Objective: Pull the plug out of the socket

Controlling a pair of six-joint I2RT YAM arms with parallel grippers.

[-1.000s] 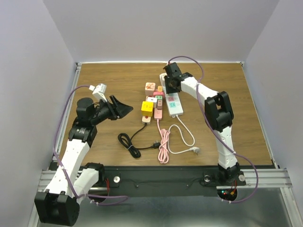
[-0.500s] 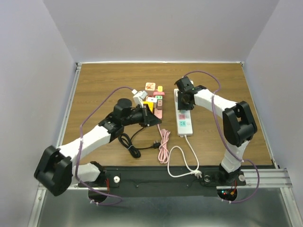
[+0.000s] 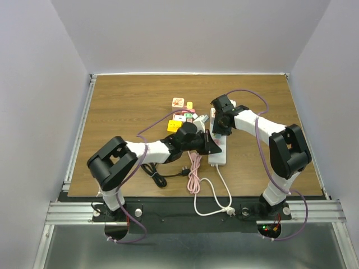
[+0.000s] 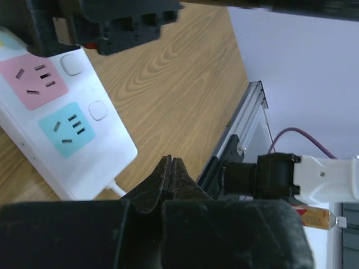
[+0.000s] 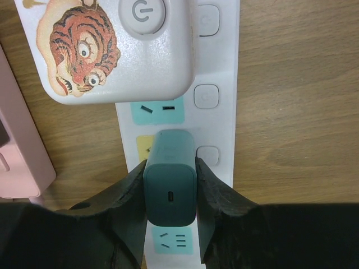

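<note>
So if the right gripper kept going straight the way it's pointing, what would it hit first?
Probably the white plastic power strip: the right gripper points down at it, clamped on the dark green rectangular plug seated there. Depth is unclear.

I saw the plug (image 5: 171, 176) seated in the power strip (image 5: 219, 120), with an adapter block (image 5: 112, 50) just beyond it, possibly resting on the same strip. A second strip (image 5: 17, 151) lay to the left, and coiled cables (image 3: 193, 174) lay in front of both.

Tiger adapter (image 5: 120, 50) and pink strip (image 5: 19, 145) crowd the plug (image 5: 170, 174); tabletop (image 5: 286, 112) beside lies open.
</note>
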